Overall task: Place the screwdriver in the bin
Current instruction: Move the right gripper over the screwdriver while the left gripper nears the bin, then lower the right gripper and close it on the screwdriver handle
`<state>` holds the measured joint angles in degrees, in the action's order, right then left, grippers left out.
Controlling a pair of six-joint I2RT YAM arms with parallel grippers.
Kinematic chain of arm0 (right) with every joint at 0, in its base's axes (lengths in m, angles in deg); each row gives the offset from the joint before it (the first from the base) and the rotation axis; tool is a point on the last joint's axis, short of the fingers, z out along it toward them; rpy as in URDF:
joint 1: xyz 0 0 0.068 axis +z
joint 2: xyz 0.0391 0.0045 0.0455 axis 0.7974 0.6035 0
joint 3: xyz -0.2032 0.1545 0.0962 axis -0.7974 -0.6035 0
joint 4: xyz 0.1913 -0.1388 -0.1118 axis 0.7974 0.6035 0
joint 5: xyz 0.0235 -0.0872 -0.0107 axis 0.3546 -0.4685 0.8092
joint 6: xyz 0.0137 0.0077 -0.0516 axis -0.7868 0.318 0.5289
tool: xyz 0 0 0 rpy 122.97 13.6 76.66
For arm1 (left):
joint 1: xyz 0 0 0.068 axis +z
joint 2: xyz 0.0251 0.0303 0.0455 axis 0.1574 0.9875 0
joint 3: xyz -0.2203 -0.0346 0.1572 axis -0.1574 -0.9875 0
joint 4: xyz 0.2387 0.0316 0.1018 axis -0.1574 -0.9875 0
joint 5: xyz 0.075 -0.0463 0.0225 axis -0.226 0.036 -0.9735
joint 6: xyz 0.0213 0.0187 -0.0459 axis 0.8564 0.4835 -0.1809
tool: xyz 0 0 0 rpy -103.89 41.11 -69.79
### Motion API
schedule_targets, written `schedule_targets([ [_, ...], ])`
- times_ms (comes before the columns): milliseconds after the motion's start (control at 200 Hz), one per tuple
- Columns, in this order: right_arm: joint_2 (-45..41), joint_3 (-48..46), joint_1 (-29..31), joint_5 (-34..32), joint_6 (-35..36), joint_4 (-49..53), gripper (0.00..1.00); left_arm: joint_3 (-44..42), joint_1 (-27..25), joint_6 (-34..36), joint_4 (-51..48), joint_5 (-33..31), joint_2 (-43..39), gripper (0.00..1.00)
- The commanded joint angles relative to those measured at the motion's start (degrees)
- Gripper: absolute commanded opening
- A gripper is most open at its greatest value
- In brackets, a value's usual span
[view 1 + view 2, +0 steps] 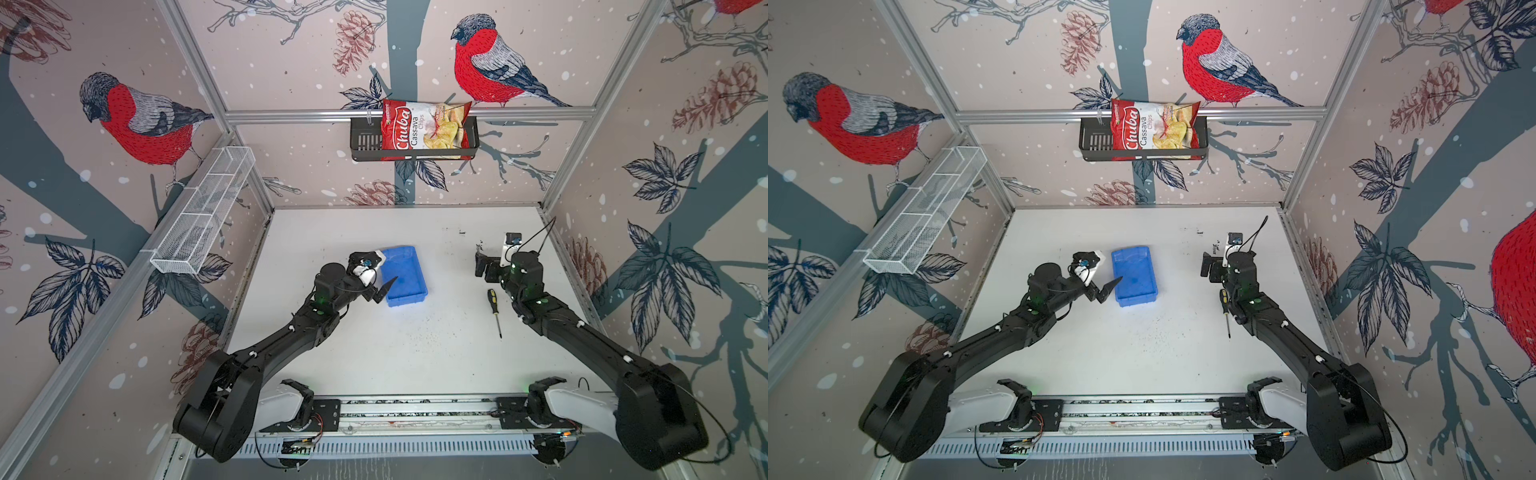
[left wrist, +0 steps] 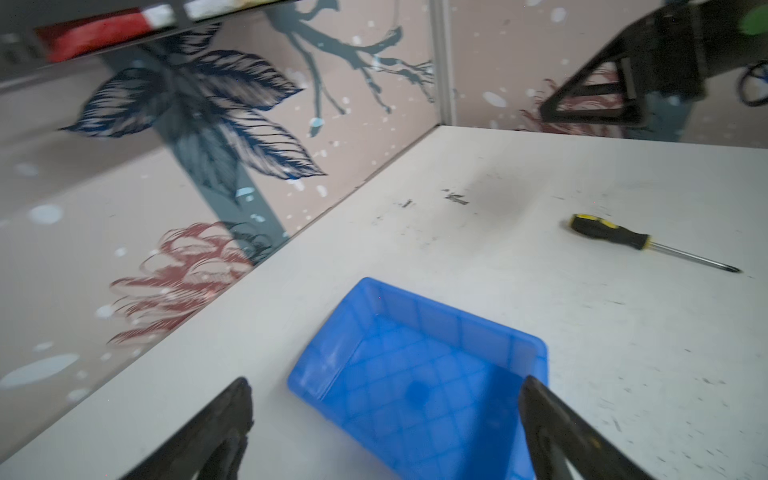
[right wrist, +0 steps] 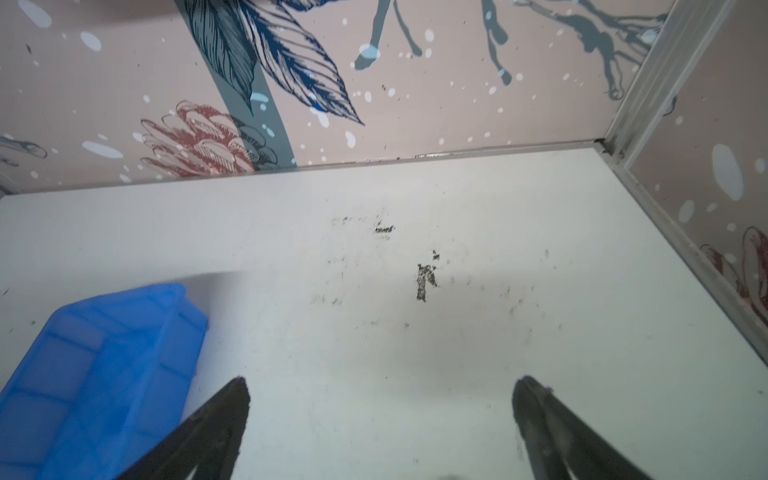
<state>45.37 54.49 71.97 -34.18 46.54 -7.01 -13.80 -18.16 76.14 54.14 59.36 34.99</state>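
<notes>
Left wrist view, unlike right wrist, shows the screwdriver (image 2: 642, 240); left fingers (image 2: 224, 432), right fingers (image 3: 216, 428) gape empty.

- The bin (image 1: 409, 276) is a shallow, rectangular blue plastic tray with low walls and a rounded rim. It sits flat on the white table (image 1: 415, 353), open side up, near the table's middle and a little to the left in both top views (image 1: 1136, 274).
- Its long sides run from the table's far edge toward the near edge, turned slightly askew. The left wrist view (image 2: 415, 374) shows a grid pattern on its floor.
- The screwdriver (image 1: 495, 313) has a black handle with yellow marks and a thin metal shaft ending in a pointed tip (image 2: 648, 243).
- It lies flat on the table, outside the bin and well apart from it, toward the table's right edge. The handle points to the far edge and the tip to the near edge.
</notes>
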Motion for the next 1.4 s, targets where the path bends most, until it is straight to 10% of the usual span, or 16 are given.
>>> schedule_targets([
  [0,1.6,2.2,0.0,1.2,-3.1,10.2,1.00,3.5,-2.8,6.2,-8.8,5.7,2.5,0.98],
  [735,17.2,9.4,-2.8,0.7,-6.0,26.2,0.95,10.9,-9.3,5.7,-18.1,9.6,10.7,0.98],
  [1396,23.6,9.8,-5.4,2.6,-4.4,27.7,0.45,11.3,-9.6,4.8,-19.2,9.2,10.8,0.98],
])
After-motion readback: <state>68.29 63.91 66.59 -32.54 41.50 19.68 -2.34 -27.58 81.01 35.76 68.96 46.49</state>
